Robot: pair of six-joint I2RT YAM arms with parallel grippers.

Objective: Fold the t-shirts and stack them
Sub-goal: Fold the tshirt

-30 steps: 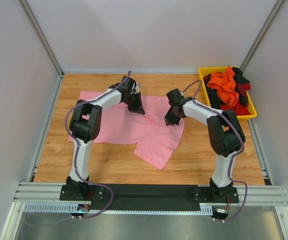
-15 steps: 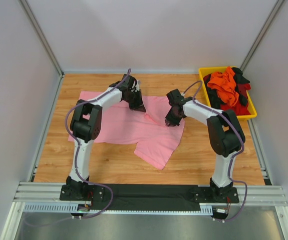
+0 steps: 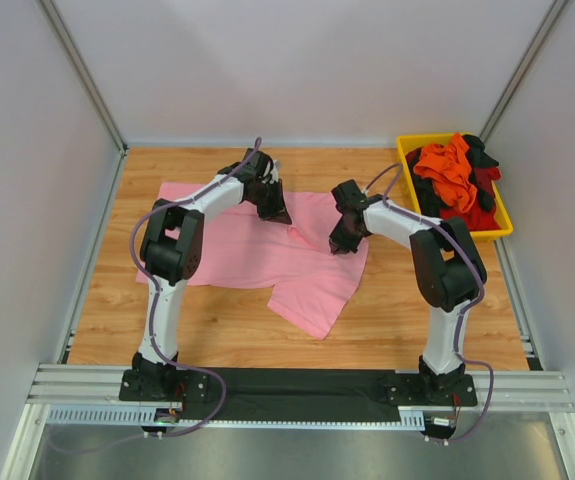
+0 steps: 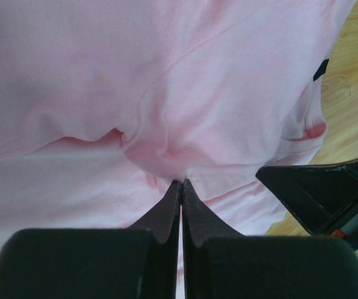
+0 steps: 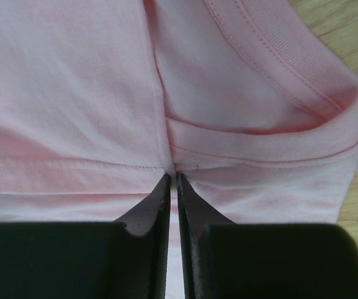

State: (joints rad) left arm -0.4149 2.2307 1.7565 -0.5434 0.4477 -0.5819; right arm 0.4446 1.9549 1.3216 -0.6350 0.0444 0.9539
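Pink t-shirt (image 3: 232, 250) fold: lift both pinches level and together, low over the wooden table (image 3: 217, 330), so the edge lands square. Left gripper (image 4: 182, 182) is clamped on a pucker of cloth. Right gripper (image 5: 171, 177) has its jaws nearly together, nipping the seam under the collar. Shirt lies spread mid-table, thin, rumpled, one sleeve skewed — it will likely drag.

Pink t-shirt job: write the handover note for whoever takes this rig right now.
Left claw: shut, pinching a pucker of the pink t-shirt.
Right claw: closed to a slit on the same shirt, at a seam beside the collar.
Things: pink shirt spread on the table, rumpled; other t-shirts, orange, red and black, heaped in the yellow bin.
Done: no shirt folded, no stack.
Left: fold the pink one, then the rest, and stack.
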